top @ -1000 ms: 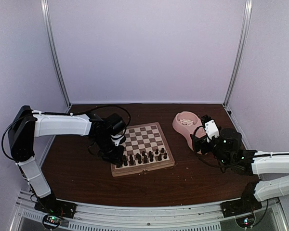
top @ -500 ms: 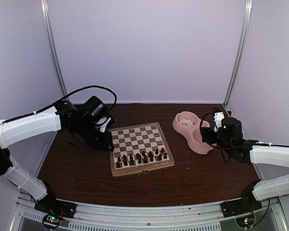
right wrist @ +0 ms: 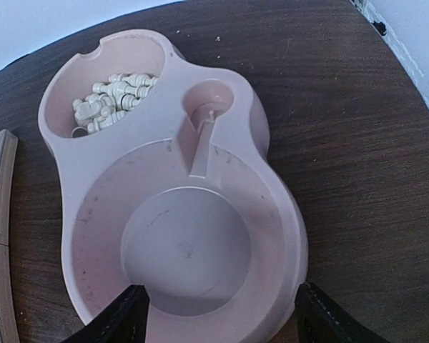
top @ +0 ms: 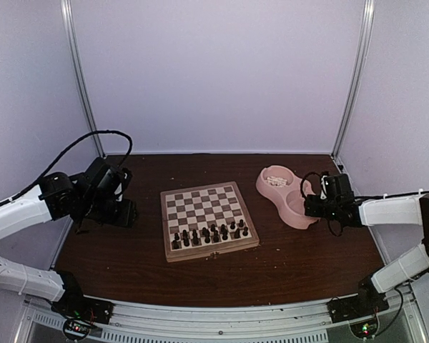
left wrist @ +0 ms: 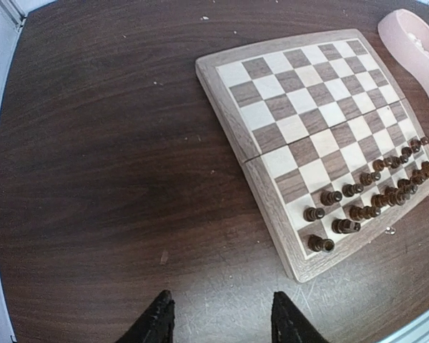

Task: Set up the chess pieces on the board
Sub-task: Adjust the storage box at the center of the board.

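The dark chess pieces (left wrist: 365,200) fill the board's (left wrist: 293,107) two near rows. The far rows seem kept for the cream-white pieces (right wrist: 111,100), heaped in the pink double bowl's (right wrist: 272,186) far compartment. The right gripper (right wrist: 218,318), spread and empty, faces the bowl. The left gripper (left wrist: 222,325), also spread and empty, waits well left of the board.

No text, label or number can be read anywhere (all views checked).
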You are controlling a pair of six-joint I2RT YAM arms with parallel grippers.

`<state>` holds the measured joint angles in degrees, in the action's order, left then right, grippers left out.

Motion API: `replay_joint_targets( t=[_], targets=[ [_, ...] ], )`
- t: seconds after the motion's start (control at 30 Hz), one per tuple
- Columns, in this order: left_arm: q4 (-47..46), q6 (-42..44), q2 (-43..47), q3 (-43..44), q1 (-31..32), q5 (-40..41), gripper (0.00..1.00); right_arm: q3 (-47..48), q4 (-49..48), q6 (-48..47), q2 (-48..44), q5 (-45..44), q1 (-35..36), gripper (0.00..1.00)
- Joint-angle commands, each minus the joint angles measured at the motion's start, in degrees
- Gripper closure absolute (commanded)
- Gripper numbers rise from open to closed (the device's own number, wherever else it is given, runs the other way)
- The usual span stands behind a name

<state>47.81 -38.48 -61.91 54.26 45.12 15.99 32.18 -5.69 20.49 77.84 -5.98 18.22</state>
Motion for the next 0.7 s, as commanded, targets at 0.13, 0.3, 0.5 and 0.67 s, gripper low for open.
replay_joint_targets(
  t=[0.13, 0.3, 0.5, 0.67],
  targets=[
    [-5.2, -1.6, 3.5, -7.3, -0.4, 7.7, 0.38, 1.4, 0.2, 2.6, 0.3, 0.9, -1.1, 0.24],
    [-7.8, -2.4, 4.8, -12.0, -1.7, 7.3, 0.32, -1.7, -1.4, 5.6, -3.8, 0.7, -5.4, 0.21],
    [-8.4, -2.1, 4.8, -13.8, -4.1, 5.9, 0.27, -1.2, -4.5, 5.5, 1.1, 11.4, -7.5, 0.21],
    [-11.5, -1.2, 2.4, -15.4, -8.5, 1.7, 0.26, 0.2, -10.9, 5.1, 7.0, 25.6, -7.4, 0.27]
  ],
)
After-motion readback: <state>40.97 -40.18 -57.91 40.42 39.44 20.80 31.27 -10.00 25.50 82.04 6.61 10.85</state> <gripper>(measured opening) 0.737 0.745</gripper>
